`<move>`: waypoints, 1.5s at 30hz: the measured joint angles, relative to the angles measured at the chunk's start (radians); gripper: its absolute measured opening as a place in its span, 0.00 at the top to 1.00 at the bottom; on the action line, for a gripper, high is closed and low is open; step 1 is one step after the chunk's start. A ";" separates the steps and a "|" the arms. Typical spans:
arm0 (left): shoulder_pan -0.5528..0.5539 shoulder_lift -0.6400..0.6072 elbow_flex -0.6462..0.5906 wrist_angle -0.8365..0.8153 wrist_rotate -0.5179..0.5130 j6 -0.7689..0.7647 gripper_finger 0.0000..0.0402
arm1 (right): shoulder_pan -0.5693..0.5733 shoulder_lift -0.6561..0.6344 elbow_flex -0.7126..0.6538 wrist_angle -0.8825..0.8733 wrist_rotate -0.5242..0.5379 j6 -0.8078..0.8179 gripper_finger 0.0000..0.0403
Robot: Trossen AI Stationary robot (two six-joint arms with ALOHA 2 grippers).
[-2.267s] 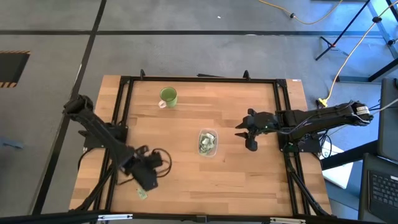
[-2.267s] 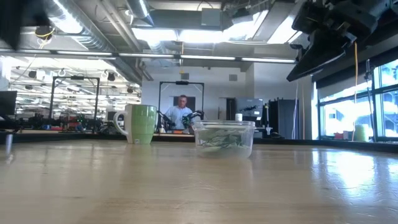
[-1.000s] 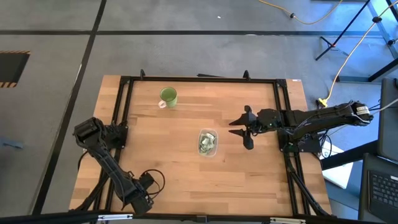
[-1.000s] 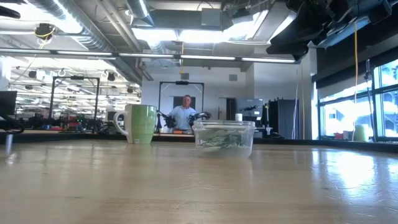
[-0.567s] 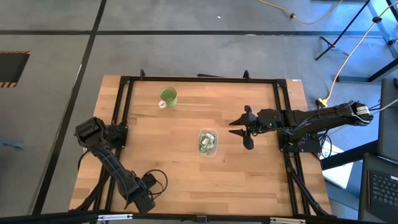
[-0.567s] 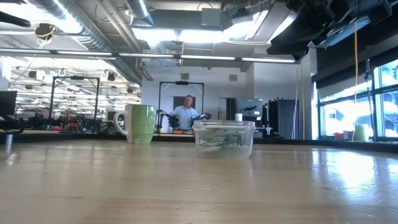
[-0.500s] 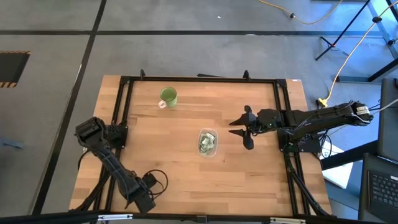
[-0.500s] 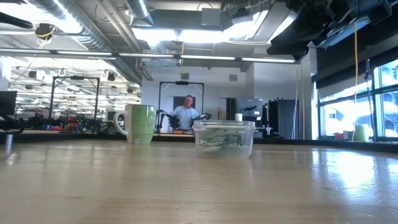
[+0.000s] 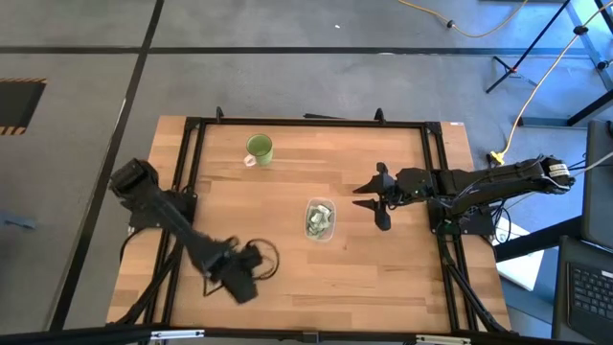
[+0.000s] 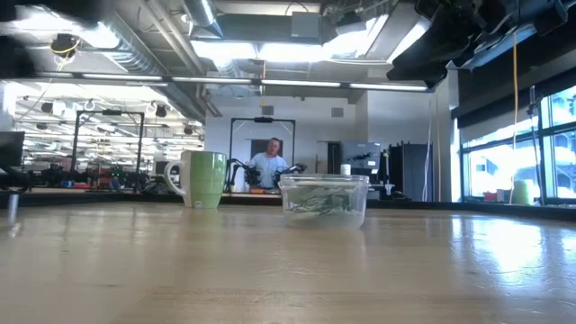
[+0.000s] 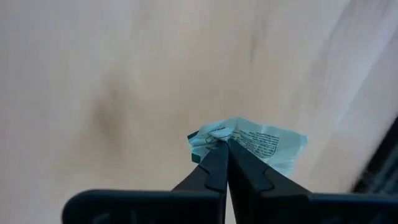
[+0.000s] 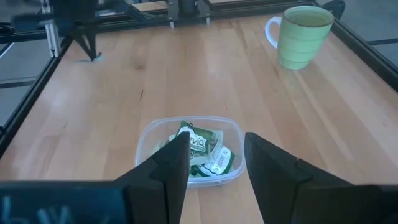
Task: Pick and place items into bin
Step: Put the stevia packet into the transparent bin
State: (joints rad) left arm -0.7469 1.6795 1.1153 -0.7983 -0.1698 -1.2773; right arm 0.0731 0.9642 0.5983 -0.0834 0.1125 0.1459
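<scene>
One bin (image 9: pixel 320 219) mid-table, several packets inside. One mug (image 9: pixel 259 148). Left gripper (image 11: pixel 225 149) pinched tight on one packet (image 11: pixel 261 140), over near-left table (image 9: pixel 287 297). Right gripper (image 12: pixel 216 155) partly open, hovering beside bin.

Clear plastic bin (image 12: pixel 189 149), wooden table (image 9: pixel 287 172)

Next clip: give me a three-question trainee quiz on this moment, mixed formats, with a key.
1. True or false: the left gripper is shut on a packet.
2. Multiple choice: the bin holds A) nothing, B) packets, C) the mug.
3. Short answer: which gripper waits open beside the bin?

Key:
1. True; the wrist view shows the packet pinched at the closed fingertips.
2. B
3. The right gripper, apart from the bin and holding nothing.
</scene>
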 joint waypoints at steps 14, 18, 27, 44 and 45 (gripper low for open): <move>0.587 -0.029 0.003 0.571 0.123 1.118 0.99 | 0.000 0.000 0.000 -0.103 -0.001 -0.021 0.61; 0.680 0.031 0.006 0.567 0.143 1.210 1.00 | 0.000 0.000 0.000 -0.145 -0.001 -0.020 0.61; 0.743 0.200 0.179 0.388 0.201 1.313 0.99 | 0.000 0.000 0.000 -0.147 0.000 0.004 0.61; 0.740 0.397 0.444 0.122 0.162 1.432 0.95 | 0.000 -0.001 0.000 -0.158 0.000 0.037 0.61; 0.740 0.397 0.444 0.121 0.162 1.437 0.93 | 0.000 -0.001 0.000 -0.159 0.000 0.037 0.61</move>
State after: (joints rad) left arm -0.0067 2.0766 1.5589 -0.6773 -0.0082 0.1596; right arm 0.0731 0.9634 0.5980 -0.2427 0.1127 0.1829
